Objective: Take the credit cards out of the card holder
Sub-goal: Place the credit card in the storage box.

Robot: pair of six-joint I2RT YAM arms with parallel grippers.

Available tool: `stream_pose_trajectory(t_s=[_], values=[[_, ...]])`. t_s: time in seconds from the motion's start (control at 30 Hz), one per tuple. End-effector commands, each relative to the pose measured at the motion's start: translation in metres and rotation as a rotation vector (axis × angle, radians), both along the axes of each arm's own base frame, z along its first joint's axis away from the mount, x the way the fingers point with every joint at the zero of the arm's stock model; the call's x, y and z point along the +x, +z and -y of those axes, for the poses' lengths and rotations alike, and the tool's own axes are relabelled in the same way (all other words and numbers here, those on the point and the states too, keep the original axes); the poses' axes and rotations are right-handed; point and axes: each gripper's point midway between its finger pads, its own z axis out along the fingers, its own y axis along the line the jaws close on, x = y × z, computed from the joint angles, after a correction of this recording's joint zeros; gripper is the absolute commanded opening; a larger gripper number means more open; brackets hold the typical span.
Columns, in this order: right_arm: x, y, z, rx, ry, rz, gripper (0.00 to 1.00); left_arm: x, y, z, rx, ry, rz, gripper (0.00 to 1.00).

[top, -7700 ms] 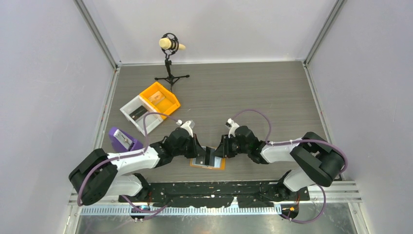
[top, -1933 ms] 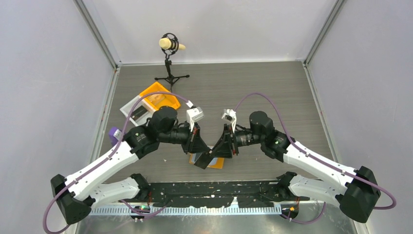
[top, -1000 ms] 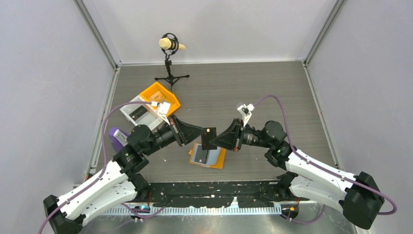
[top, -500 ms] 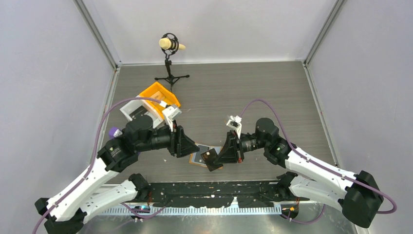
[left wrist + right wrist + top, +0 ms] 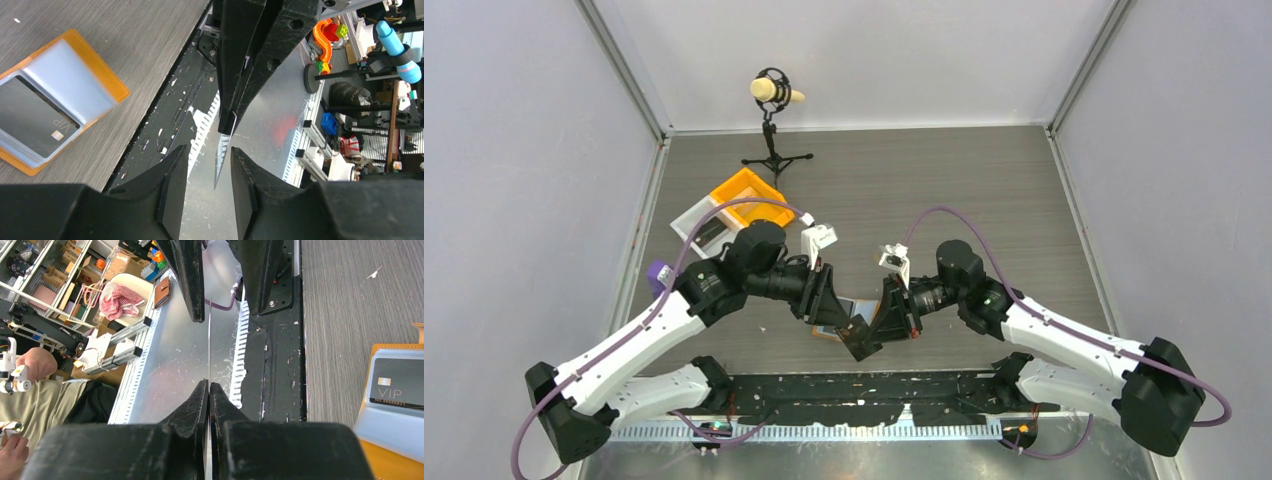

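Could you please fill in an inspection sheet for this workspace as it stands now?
Surface: grey wood-grain table.
Job's things: card holder lies open, VIP card in it; second card held edge-on between the arms.
Clutter: orange bin, white bin, purple object at left.
Grippers: right gripper shut on second card; left gripper open, fingers either side of it.
Cables: purple cables loop over both arms.
Surroundings: microphone stand at back; grey walls.

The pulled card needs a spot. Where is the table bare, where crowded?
Bare: the right half of the table, from the right end effector to the far edge; a patch between the microphone stand and the card holder. Crowded: the left side with the orange bin and white bin, and near centre, where the left end effector meets the right.
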Motion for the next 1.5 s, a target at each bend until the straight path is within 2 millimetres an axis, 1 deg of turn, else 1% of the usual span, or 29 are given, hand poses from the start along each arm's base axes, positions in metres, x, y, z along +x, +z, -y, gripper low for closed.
stream_pose_trajectory(t_s=[0.0,0.17,0.27,0.33,0.4,0.43,0.47,0.5,0.53,0.6,0.63,0.67,0.7,0.73,0.77,0.8,0.87,0.9,0.93,0.97,1.07,1.17,1.27,1.37,1.47], values=[[0.000,0.014,-0.004,0.035,0.029,0.039,0.05,-0.002,0.019,0.009,-0.065,-0.068,0.030,0.37],[0.003,0.012,-0.007,0.025,0.023,0.030,0.05,-0.005,0.016,0.011,-0.061,-0.094,0.007,0.24],[0.005,0.010,-0.008,0.018,0.018,0.024,0.05,-0.005,0.014,0.011,-0.054,-0.095,0.003,0.01],[0.007,0.009,-0.009,0.013,0.010,0.022,0.05,-0.003,0.013,0.011,-0.050,-0.084,0.010,0.00],[0.011,0.008,-0.011,0.007,-0.015,0.024,0.10,0.000,0.015,0.009,-0.051,-0.057,0.031,0.00],[0.013,0.008,-0.011,0.003,-0.027,0.024,0.19,0.004,0.016,0.008,-0.047,-0.036,0.046,0.00],[0.017,0.007,-0.013,-0.001,-0.055,0.034,0.24,0.007,0.016,0.007,-0.043,-0.013,0.060,0.00],[0.018,0.009,-0.012,-0.002,-0.069,0.039,0.34,0.010,0.018,0.005,-0.042,0.004,0.078,0.00],[0.023,0.009,-0.012,-0.003,-0.101,0.050,0.39,0.013,0.019,0.004,-0.042,0.020,0.089,0.00],[0.028,0.015,-0.011,0.007,-0.151,0.073,0.60,0.022,0.019,-0.001,-0.034,0.069,0.110,0.00],[0.028,0.022,-0.008,0.027,-0.168,0.093,0.65,0.027,0.019,-0.005,-0.026,0.099,0.115,0.00],[0.032,0.023,-0.008,0.029,-0.200,0.102,0.72,0.034,0.018,-0.009,-0.013,0.138,0.119,0.00],[0.031,0.031,-0.005,0.052,-0.217,0.121,0.75,0.042,0.017,-0.015,-0.005,0.184,0.122,0.00],[0.036,0.034,-0.003,0.057,-0.255,0.131,0.82,0.051,0.017,-0.021,0.002,0.236,0.123,0.00],[0.035,0.041,0.000,0.078,-0.274,0.143,0.86,0.061,0.018,-0.028,0.007,0.295,0.131,0.00],[0.037,0.049,0.003,0.099,-0.311,0.161,0.93,0.072,0.019,-0.037,0.009,0.363,0.137,0.00],[0.040,0.056,0.008,0.120,-0.361,0.174,0.99,0.097,0.021,-0.058,0.017,0.529,0.159,0.00],[0.044,0.058,0.010,0.122,-0.396,0.177,0.99,0.110,0.022,-0.072,0.026,0.623,0.171,0.00],[0.044,0.061,0.013,0.130,-0.414,0.184,0.98,0.121,0.021,-0.086,0.035,0.717,0.184,0.00],[0.049,0.061,0.015,0.128,-0.449,0.187,0.97,0.134,0.022,-0.103,0.041,0.822,0.201,0.00],[0.054,0.062,0.021,0.123,-0.504,0.199,0.97,0.160,0.024,-0.149,0.060,1.090,0.259,0.00],[0.061,0.057,0.027,0.095,-0.567,0.198,0.97,0.176,0.025,-0.192,0.100,1.304,0.287,0.00],[0.064,0.054,0.031,0.095,-0.597,0.206,0.97,0.188,0.021,-0.222,0.139,1.440,0.251,0.00],[0.066,0.054,0.033,0.098,-0.616,0.209,0.97,0.202,0.010,-0.244,0.155,1.546,0.169,0.00],[0.066,0.054,0.032,0.095,-0.612,0.207,0.97,0.218,0.003,-0.266,0.149,1.634,0.148,0.00]])
